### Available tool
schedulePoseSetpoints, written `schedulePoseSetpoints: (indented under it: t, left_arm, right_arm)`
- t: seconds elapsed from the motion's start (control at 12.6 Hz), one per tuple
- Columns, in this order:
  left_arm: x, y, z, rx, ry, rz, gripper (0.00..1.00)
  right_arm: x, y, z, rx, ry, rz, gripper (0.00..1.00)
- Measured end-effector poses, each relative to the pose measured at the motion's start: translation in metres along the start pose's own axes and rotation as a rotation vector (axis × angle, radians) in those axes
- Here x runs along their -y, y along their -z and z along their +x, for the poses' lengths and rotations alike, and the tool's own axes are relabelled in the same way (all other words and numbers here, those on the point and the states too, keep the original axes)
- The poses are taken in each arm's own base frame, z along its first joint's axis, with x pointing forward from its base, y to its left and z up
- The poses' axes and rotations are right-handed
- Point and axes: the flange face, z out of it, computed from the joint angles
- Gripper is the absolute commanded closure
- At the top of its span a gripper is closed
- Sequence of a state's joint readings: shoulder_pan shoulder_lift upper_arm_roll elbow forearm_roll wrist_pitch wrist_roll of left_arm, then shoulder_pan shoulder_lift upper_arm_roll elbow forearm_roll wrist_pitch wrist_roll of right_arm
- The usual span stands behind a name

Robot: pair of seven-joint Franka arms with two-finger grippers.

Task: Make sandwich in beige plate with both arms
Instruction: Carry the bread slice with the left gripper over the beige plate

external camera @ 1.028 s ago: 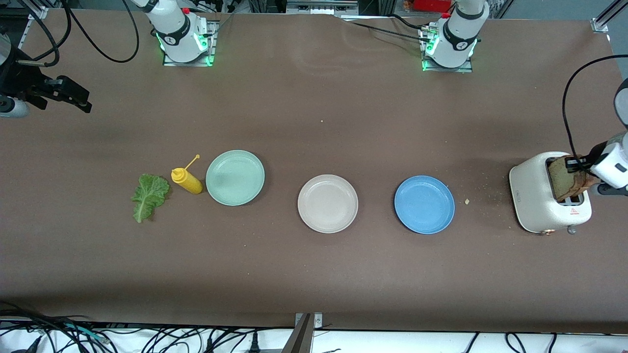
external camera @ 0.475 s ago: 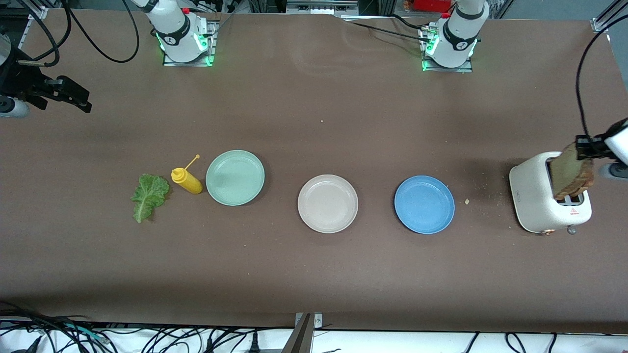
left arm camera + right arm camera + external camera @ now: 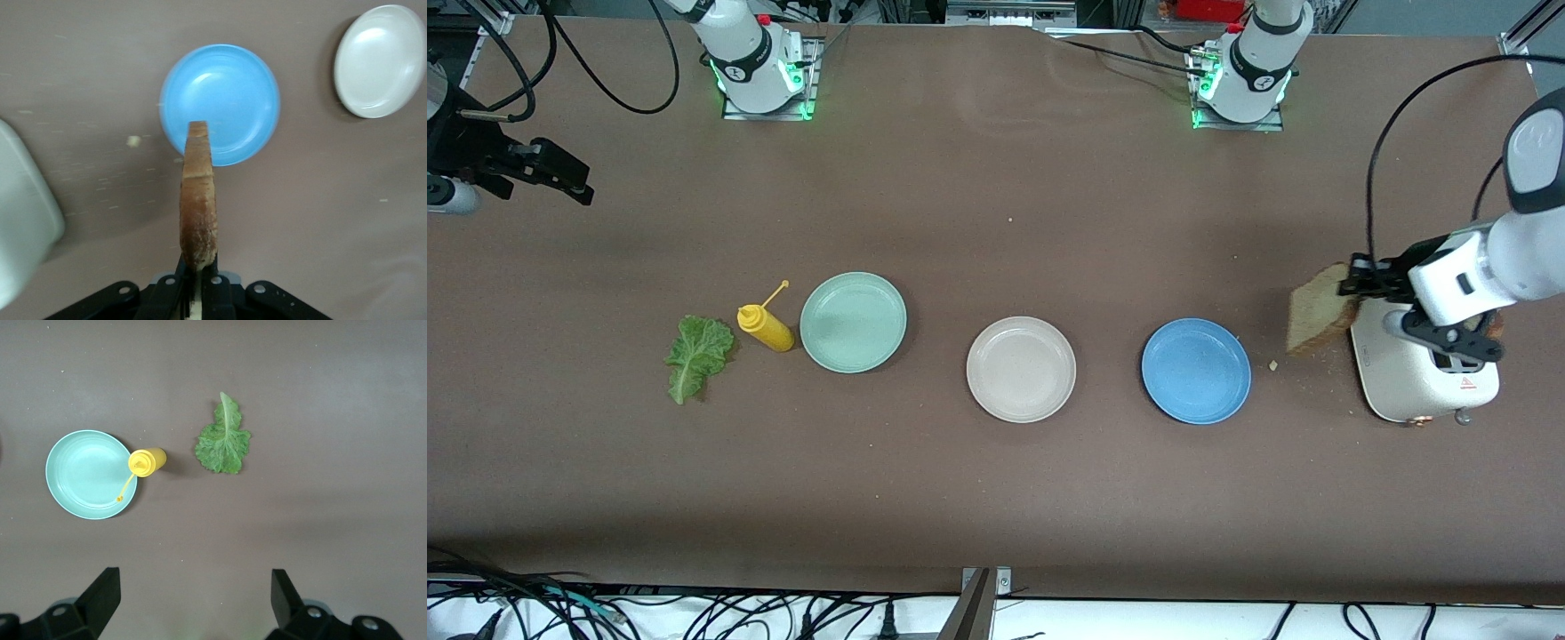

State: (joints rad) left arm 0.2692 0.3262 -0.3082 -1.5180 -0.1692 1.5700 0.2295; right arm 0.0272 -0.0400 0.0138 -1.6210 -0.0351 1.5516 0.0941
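A tan toast slice (image 3: 1319, 308) with a brown crust hangs on edge from my left gripper (image 3: 1356, 284), which is shut on it. They are over the table between the toaster (image 3: 1405, 378) and the blue plate (image 3: 1196, 371). In the left wrist view the toast slice (image 3: 199, 193) stands up from the left gripper (image 3: 198, 272). The beige plate (image 3: 1021, 369) (image 3: 380, 60) lies bare at mid-table. The lettuce leaf (image 3: 696, 356) (image 3: 224, 443) lies toward the right arm's end. My right gripper (image 3: 574, 182) (image 3: 193, 600) waits open high over that end, holding nothing.
A mint-green plate (image 3: 853, 322) (image 3: 90, 475) lies beside a yellow squeeze bottle (image 3: 765, 327) (image 3: 147, 461) that rests on its side. The white toaster (image 3: 20, 227) stands at the left arm's end, with crumbs (image 3: 1272, 364) near it. The blue plate (image 3: 220, 103) is bare.
My left gripper has lifted the toast slice out of the toaster slot and carried it toward the blue plate. The right arm has not moved.
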Motion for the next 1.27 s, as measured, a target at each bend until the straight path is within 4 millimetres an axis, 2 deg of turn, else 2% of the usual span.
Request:
schedulePoseSetpoints:
  t: [0.16, 0.32, 0.47, 0.71, 0.87, 1.03, 1.11, 1.27]
  left_arm:
    - [-0.013, -0.033, 0.019, 0.023, 0.008, -0.163, 1.00]
    - [-0.036, -0.064, 0.039, 0.037, 0.020, -0.330, 1.00]
    - [-0.053, -0.097, 0.067, -0.002, 0.047, -0.491, 1.00]
    - [-0.094, -0.155, 0.102, -0.028, 0.085, -0.648, 1.00]
    - [-0.127, -0.190, 0.115, -0.033, 0.101, -0.695, 1.00]
    - [-0.151, -0.226, 0.124, -0.041, 0.073, -0.717, 1.00]
    - [-0.156, -0.245, 0.127, -0.049, 0.049, -0.731, 1.00]
    - [-0.153, -0.283, 0.131, -0.066, -0.025, -0.765, 1.00]
  right_arm:
    - [0.000, -0.002, 0.001, 0.004, 0.000, 0.000, 0.00]
    - [0.000, -0.002, 0.001, 0.005, 0.000, 0.000, 0.00]
    - [0.000, -0.003, 0.002, 0.005, 0.000, 0.000, 0.00]
    - [0.000, -0.003, 0.002, 0.005, 0.000, 0.000, 0.00]
    - [0.000, -0.003, 0.002, 0.005, 0.000, 0.000, 0.00]
    - [0.000, -0.003, 0.002, 0.006, 0.000, 0.000, 0.00]
    - [0.000, -0.004, 0.002, 0.007, 0.000, -0.001, 0.00]
    - [0.001, -0.005, 0.003, 0.009, 0.000, -0.001, 0.00]
